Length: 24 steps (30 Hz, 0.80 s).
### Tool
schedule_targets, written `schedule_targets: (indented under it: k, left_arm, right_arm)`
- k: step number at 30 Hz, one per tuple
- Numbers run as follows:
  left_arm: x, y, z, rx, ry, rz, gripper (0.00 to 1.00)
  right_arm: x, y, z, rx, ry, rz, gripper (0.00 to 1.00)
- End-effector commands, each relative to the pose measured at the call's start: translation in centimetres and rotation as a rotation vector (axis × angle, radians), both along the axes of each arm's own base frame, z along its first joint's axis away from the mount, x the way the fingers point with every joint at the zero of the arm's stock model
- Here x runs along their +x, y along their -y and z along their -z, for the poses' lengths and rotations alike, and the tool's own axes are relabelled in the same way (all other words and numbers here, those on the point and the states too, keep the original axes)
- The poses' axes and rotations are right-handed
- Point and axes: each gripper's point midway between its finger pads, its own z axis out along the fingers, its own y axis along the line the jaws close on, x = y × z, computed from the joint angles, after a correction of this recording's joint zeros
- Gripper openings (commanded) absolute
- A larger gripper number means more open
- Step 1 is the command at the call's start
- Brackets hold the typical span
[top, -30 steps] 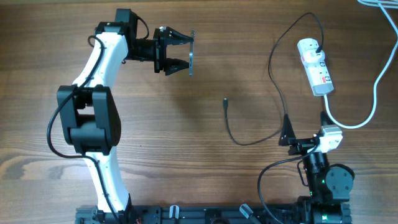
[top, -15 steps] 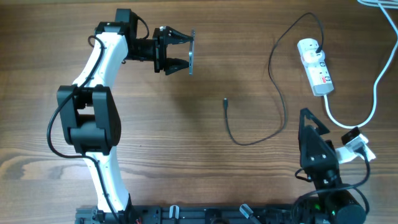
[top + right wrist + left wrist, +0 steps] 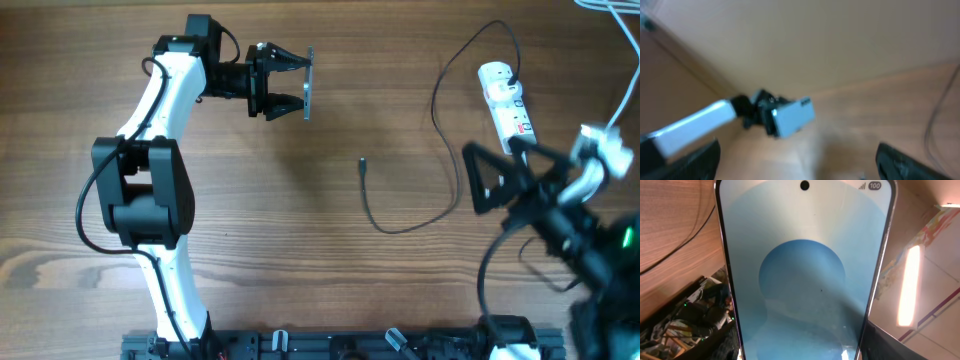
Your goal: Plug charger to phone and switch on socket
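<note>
My left tool (image 3: 298, 85) is pinching the phone (image 3: 805, 270). My right tool (image 3: 474, 180) is hovering spread, just beside the charger (image 3: 362, 165) cable, with the socket (image 3: 508, 105) just beyond it. Snagging that loop could drag the tip away.

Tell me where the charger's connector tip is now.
In the overhead view, the charger's connector tip lies on the table near its centre, below and right of the phone, well left of the socket.
</note>
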Motion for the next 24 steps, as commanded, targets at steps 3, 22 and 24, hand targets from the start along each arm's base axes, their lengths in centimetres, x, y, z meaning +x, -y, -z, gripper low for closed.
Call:
schedule_targets:
  k: [3,22,24]
  left_arm:
    - [-0.5,-0.1,-2.5,-0.052,0.033,0.005,0.68]
    - [-0.5,0.0,-2.5,-0.051,0.034,0.005,0.67]
    - [-0.5,-0.1,-2.5,-0.051,0.034,0.004,0.68]
  right_arm:
    - [2.7,-1.2,0.4,-0.31,-0.189,-0.173,0.99]
    - [8.8,-20.6,9.0,-0.419,-0.632,-0.262,1.0]
    - [9.7,-21.2,8.3,-0.397,-0.585,-0.259,1.0]
